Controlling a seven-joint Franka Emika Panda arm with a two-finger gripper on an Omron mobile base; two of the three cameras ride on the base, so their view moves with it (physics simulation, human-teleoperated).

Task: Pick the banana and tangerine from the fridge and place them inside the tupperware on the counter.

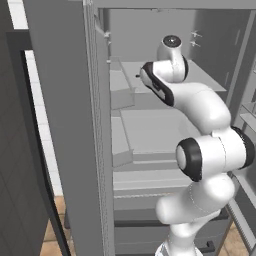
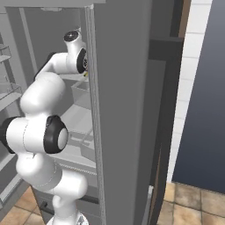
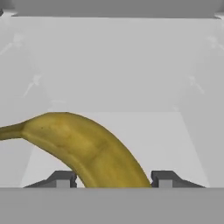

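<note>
No readable brand, label or writing on any surface.

Hand view: banana [image 3: 85, 151] lies between the two dark fingertips [image 3: 63, 179], arching from a thin brownish stem at the left edge down to the bottom centre. Skin is matte yellow with faint brown speckling, smooth and curved. One tip sits just left of the fruit, the other just right of it; whether the pads press on the skin cannot be told, so the gripper [image 3: 113, 180] is either closed on the banana or merely straddling it. Behind the fruit a flat pale grey shelf [image 3: 153, 135] runs to the plain grey back wall of the fridge [image 3: 113, 65].

Left base view: white arm with dark joints reaches up into the open fridge [image 1: 75, 125], wrist at the level of an upper shelf [image 1: 205, 75]. This view shows the stepped grey shelves and lower drawers [image 1: 145, 180], all flat and untextured; the hand itself is hidden behind the wrist.

Right base view: the fridge's grey side panel [image 2: 118, 110] covers much of the interior. A small yellow sliver shows just beside the wrist at the panel's edge, likely the banana [image 2: 86, 74], too small to be sure. Door racks [image 2: 6, 94] show at left, tan floor tiles [image 2: 193, 202] at lower right, white wall tiles [image 2: 186, 66] beyond.
</note>
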